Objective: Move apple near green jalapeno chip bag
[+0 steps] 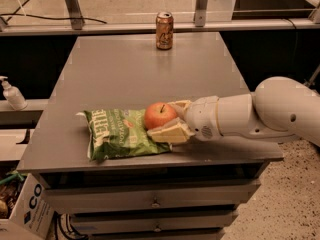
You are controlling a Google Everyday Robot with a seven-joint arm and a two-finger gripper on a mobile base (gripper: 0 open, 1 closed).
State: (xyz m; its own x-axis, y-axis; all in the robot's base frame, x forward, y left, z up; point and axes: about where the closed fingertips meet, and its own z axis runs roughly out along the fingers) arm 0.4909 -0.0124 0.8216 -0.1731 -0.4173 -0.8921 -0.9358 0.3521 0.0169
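Camera view: near the tabletop's (125,69) front edge, the gripper (162,118) has its fingers (170,133) clamped on the apple (159,115) at the green jalapeno chip bag's (117,134) right end. This looks like the placement step; next comes a gentle release.

Gripper (162,118) sits at the front right of the table (125,69), one finger against each side of the apple (159,115). The apple's right flank and underside are hidden by the fingers, so it is unclear whether it rests on the chip bag (117,134) or sits just clear of it. Bag's right end is covered by apple and lower finger; its small print is unreadable. Arm (285,109) is cut off by the right edge. Can (164,30) label is too blurred to read. Soap bottle (12,95) nozzle is clipped at the left edge. Cardboard box (27,209) is cut by the left and bottom edges, and the lowest drawer (155,229) by the bottom edge.
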